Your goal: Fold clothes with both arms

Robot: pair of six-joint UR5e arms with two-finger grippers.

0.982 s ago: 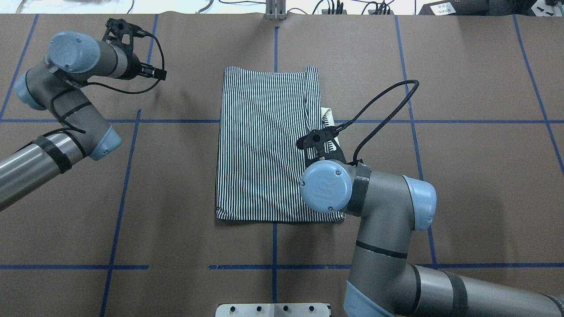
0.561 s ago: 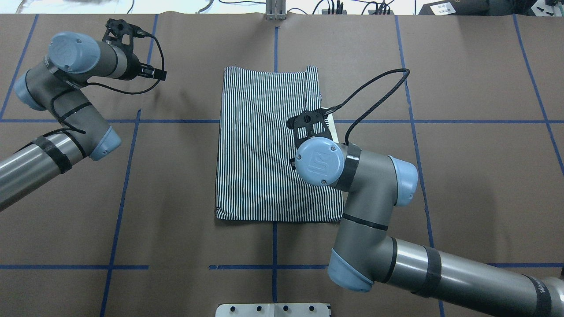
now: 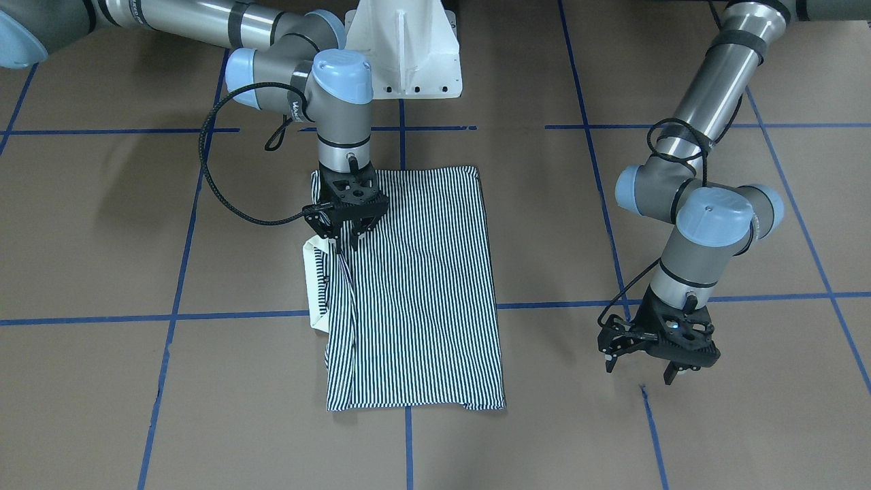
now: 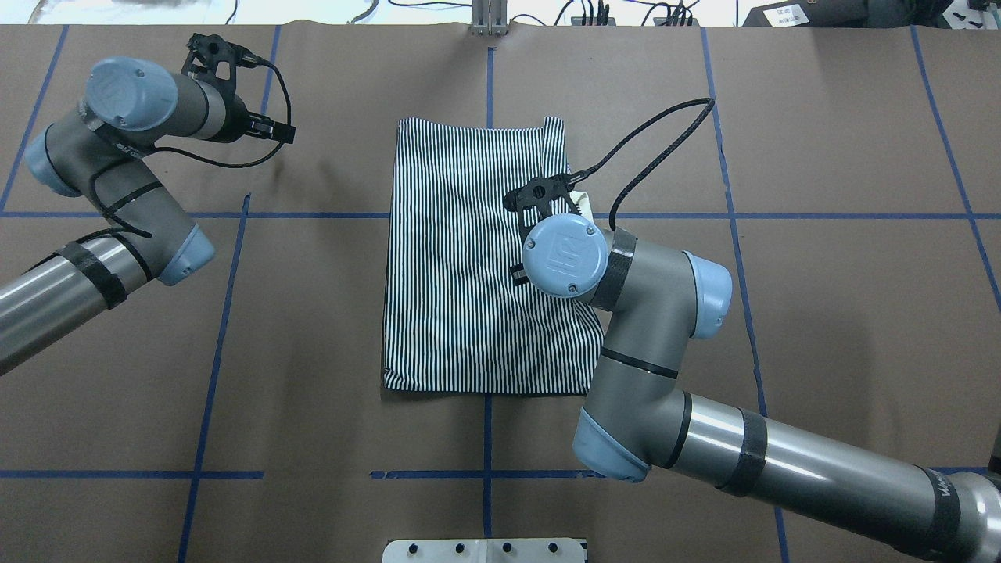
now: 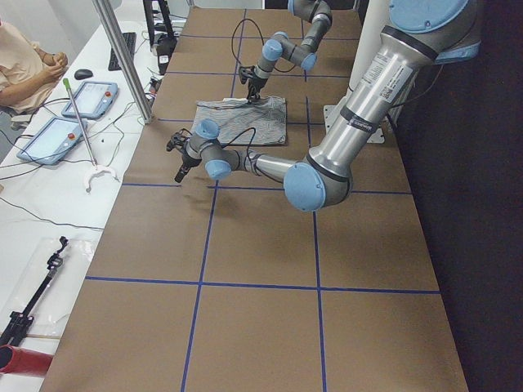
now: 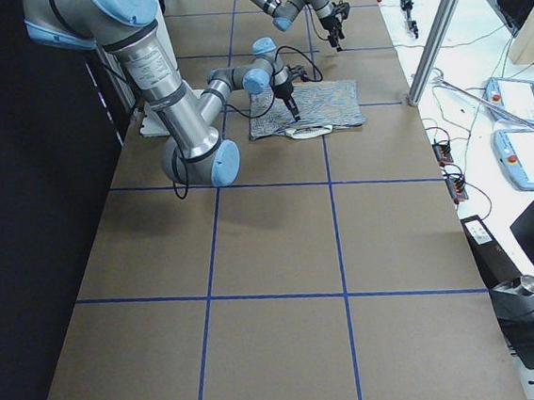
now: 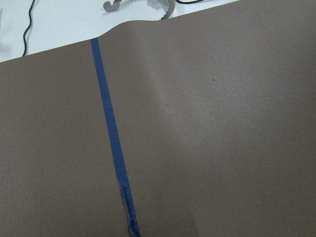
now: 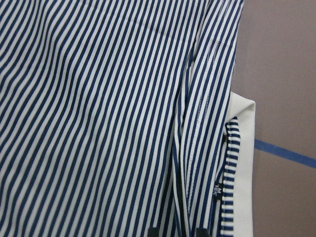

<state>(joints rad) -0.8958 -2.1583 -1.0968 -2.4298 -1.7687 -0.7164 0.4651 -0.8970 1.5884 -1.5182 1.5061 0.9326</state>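
The striped polo shirt (image 4: 461,258) lies folded into a long rectangle at the table's middle (image 3: 422,286). Its cream collar (image 3: 315,286) pokes out at the edge on my right arm's side (image 8: 244,163). My right gripper (image 3: 343,238) points down over that edge, part open around a raised fold of the striped fabric, which shows between the fingertips (image 8: 200,231) in the right wrist view. My left gripper (image 3: 641,371) hangs open just above bare brown paper, well off the shirt, with nothing in it (image 4: 223,78).
Blue tape lines (image 7: 111,143) divide the brown paper into squares. The white pedestal base (image 3: 405,54) stands at the robot's edge. A person (image 5: 24,65) sits at a white side table with tablets and cables beyond the far edge, next to a metal post (image 5: 122,57).
My right arm has swung left and farther over the shirt. The left arm has not moved.
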